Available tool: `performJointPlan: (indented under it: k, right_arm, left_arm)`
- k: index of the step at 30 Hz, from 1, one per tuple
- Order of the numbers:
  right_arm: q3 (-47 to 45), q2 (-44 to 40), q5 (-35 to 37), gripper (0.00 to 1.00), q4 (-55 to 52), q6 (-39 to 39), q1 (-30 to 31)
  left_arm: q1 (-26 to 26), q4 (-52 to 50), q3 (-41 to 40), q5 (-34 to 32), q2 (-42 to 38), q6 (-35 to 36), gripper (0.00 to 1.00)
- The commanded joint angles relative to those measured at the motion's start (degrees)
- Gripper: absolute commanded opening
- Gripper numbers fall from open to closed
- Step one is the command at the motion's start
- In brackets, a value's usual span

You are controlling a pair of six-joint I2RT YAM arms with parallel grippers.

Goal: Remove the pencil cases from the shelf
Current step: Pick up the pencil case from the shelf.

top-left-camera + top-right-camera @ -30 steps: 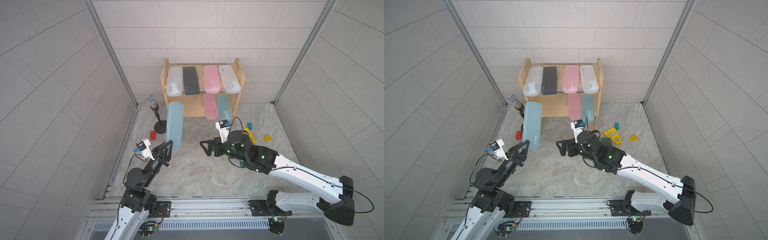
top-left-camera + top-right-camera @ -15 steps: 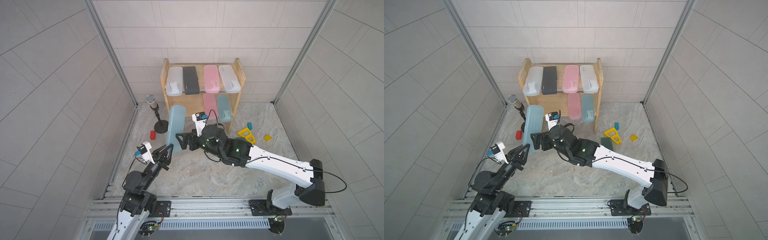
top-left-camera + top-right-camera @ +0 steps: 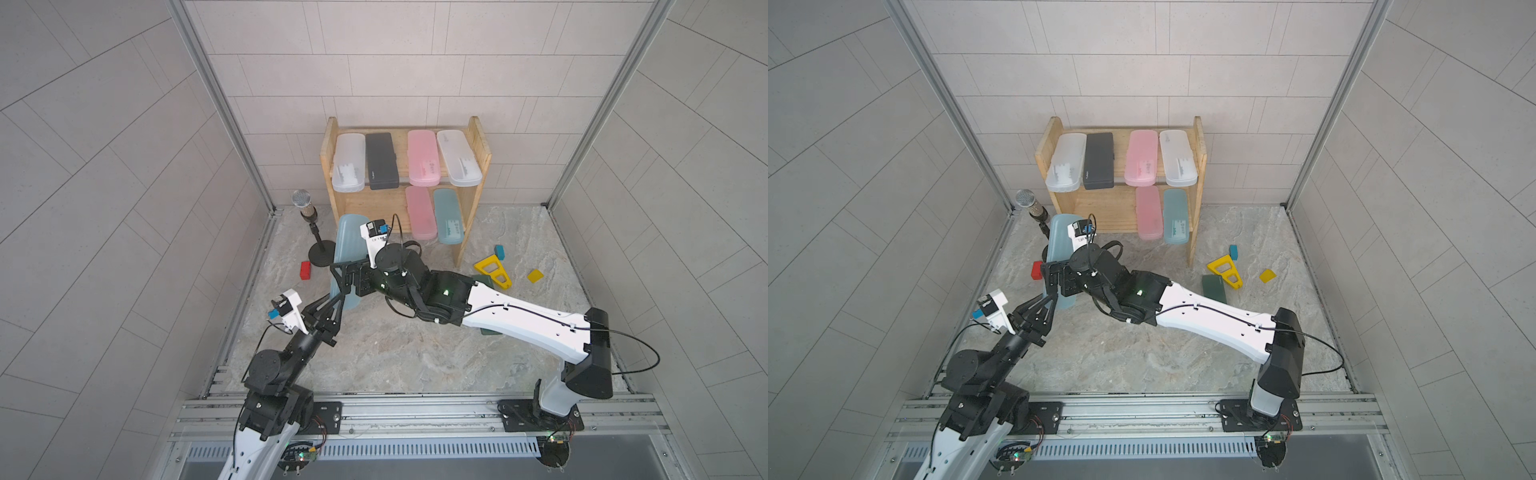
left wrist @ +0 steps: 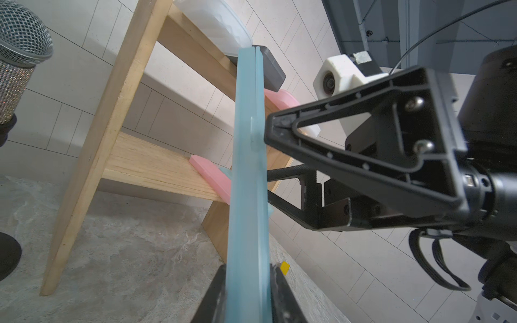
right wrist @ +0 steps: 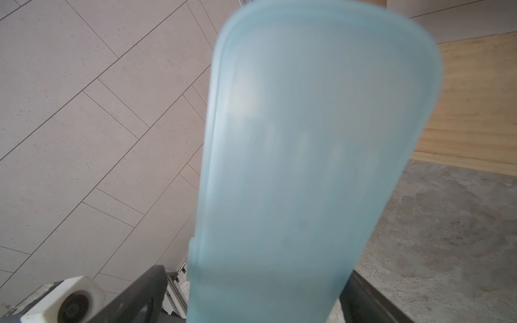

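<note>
Left gripper was clamped on the lower end of a light teal case, held upright left of centre in both top views, in front of the shelf. Right gripper was wide open, jaws straddling that case just above the left's grip; contact unclear.

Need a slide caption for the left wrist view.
Left gripper clamps a light teal pencil case, seen edge-on; open right gripper beside it, pine shelf behind.
</note>
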Motion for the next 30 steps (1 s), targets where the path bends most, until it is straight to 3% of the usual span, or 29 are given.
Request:
performJointPlan:
  k: [1,20,28,29,30]
  right_arm:
    - [2.4,1.5,-0.1,1.0,-1.2,-0.2,0.3]
    - [3.8,4.6,2.7,0.96,-2.7,-0.5,0.0]
    - [0.1,2.2,2.2,0.66,-1.5,-0.6,-1.2]
    - [-0.7,1.3,2.0,0.63,-1.4,-0.9,-1.4]
    - [-1.7,0.3,2.0,0.62,-1.3,-1.1,-1.7]
  left_arm:
    - [-0.3,0.9,0.3,0.9,-0.8,2.1,0.0]
    - [-0.3,-1.5,2.1,1.6,-0.9,3.4,0.0]
    - [-0.4,-2.3,2.1,0.8,-0.9,3.4,0.0]
    - [-0.3,-2.5,2.2,0.4,-0.9,3.3,0.02]
    - [-0.3,-2.7,2.2,0.0,-0.9,3.2,0.15]
